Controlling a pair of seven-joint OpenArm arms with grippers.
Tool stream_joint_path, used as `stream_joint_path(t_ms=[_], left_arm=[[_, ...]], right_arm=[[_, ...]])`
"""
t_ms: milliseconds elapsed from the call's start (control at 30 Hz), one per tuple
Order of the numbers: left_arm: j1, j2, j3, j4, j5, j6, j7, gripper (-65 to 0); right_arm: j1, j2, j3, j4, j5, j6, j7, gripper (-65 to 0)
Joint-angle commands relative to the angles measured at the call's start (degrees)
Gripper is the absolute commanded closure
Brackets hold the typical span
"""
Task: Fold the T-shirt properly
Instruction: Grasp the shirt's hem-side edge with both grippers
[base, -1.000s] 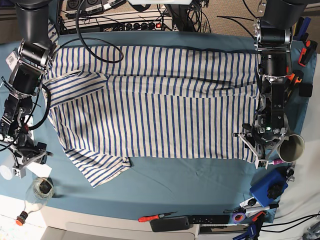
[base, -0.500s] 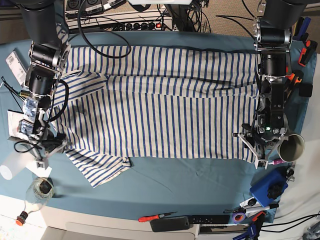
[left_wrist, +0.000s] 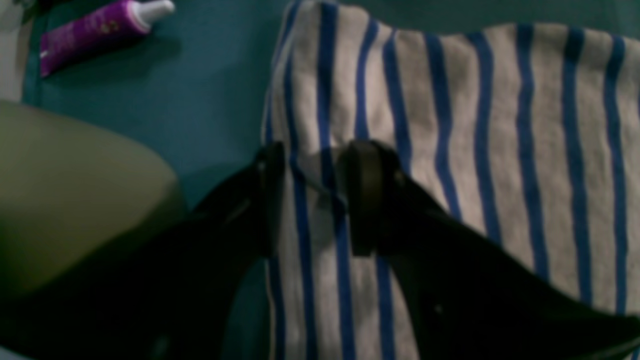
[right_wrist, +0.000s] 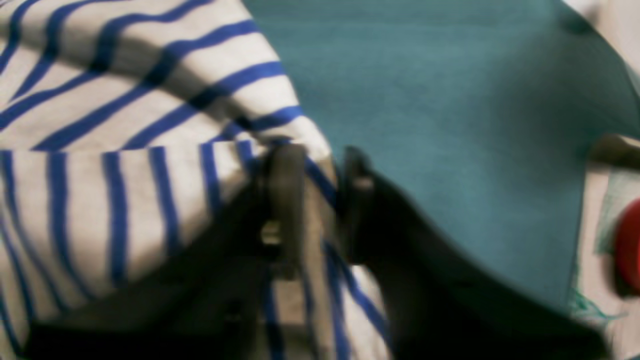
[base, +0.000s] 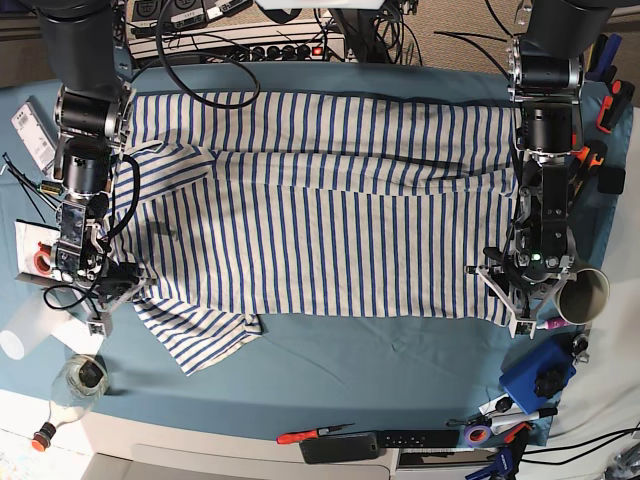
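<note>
The T-shirt (base: 320, 200) lies spread flat across the teal cloth-covered desk (base: 380, 370), a broad rectangle of soft white knit with thin blue stripes, its lower edge straight and one short sleeve fanned out in rumpled folds at the lower left of the base view. A fold runs lengthwise along its upper part.

The left claw (left_wrist: 312, 195) sits at the shirt's corner at the right of the base view. Its two dark, flat-padded fingers (left_wrist: 362, 195) stand on either side of a strip of fabric at the hem edge, one on the striped cloth and one right at its border with the teal cover; the strip between them is not pinched, lying flat.

The right claw (right_wrist: 320, 200) is at the sleeve end. Its fingers (right_wrist: 285, 200) are drawn close together on a bunched ridge of striped fabric, which humps up in a rounded fold just ahead of them.

A glossy purple tube (left_wrist: 97, 30) with a white cap lies on the desk near the left claw, beside a smooth olive cylindrical cup (base: 583, 295).
</note>
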Motion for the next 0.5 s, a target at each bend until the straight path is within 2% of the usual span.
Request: stream_joint_path(t_ms=[0, 200, 467], left_arm=[[-1.4, -0.33, -0.17, 0.81, -0.42, 0.22, -0.79, -22.0], [-1.38, -0.31, -0.17, 0.81, -0.44, 0.22, -0.79, -22.0], [-1.38, -0.33, -0.17, 0.81, -0.42, 0.22, -0.79, -22.0]], right_arm=[[0.98, 0.87, -0.07, 0.85, -1.05, -0.37, -1.97, -0.2], [0.98, 0.85, -0.07, 7.26, -0.98, -0.37, -6.54, 0.0], [0.96, 0.85, -0.07, 17.46, 3.58, -0.35, -18.56, 0.0]])
